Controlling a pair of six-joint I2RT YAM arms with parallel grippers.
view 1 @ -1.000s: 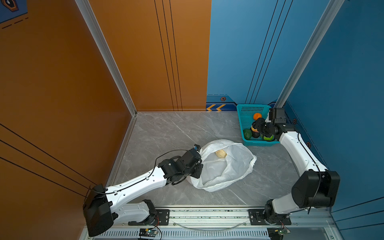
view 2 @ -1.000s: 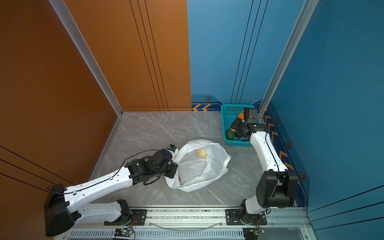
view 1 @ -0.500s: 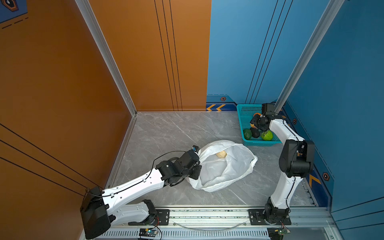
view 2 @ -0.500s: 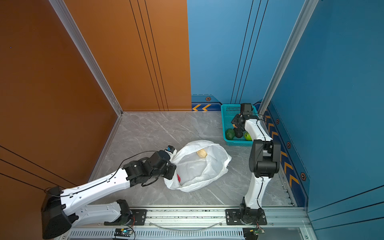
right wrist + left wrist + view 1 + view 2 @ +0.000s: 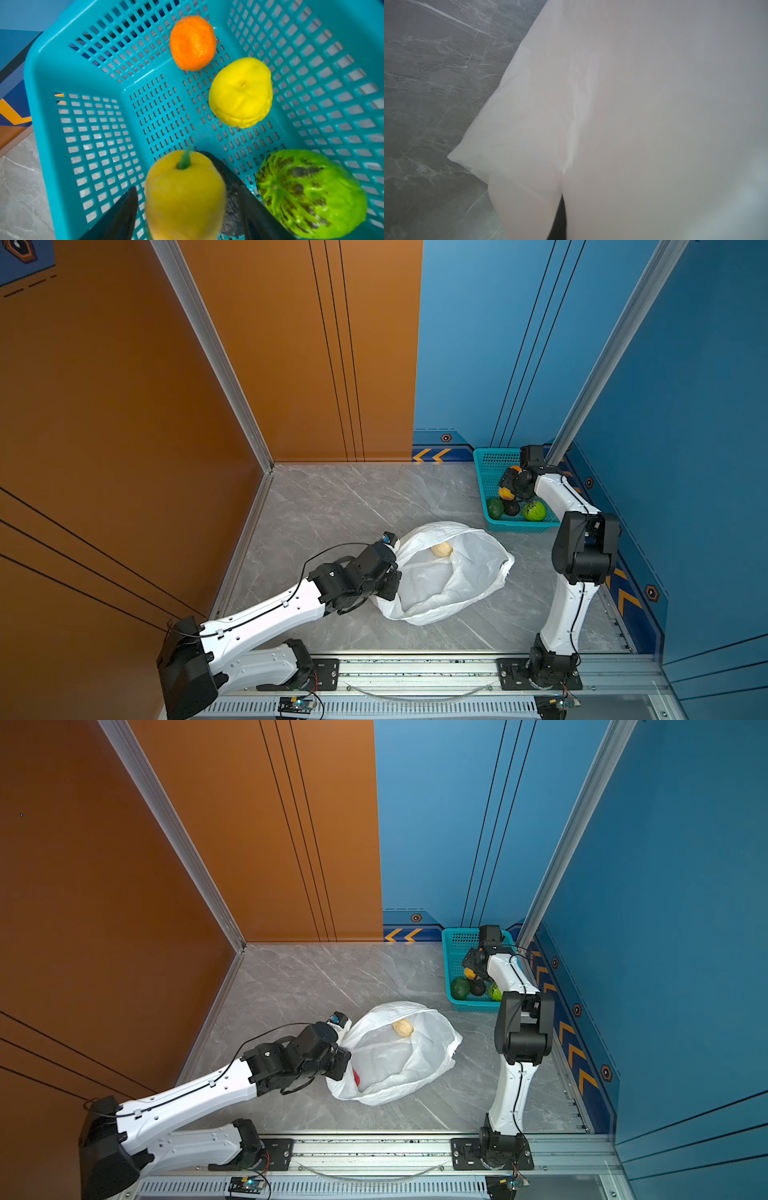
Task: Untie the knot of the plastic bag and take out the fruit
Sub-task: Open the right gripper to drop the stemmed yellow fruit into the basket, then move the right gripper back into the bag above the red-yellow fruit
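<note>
Right gripper (image 5: pixel 168 172): jaws spread wider than the yellow fruit (image 5: pixel 184 197) between them, above basket (image 5: pixel 41 83), 2 o'clock from plastic bag (image 5: pixel 469 572). Left gripper (image 5: pixel 390 585): pinched on bag rim, 9 o'clock. Cream fruit (image 5: pixel 441 549): inside bag, 12 o'clock. Risk: thin rim slips free and the mouth collapses over the fruit.

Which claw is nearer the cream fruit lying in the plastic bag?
Left. The left claw grips the plastic bag at its left rim, a short way from the cream fruit; the right claw is farther off over the teal basket, open around a yellow fruit.
</note>
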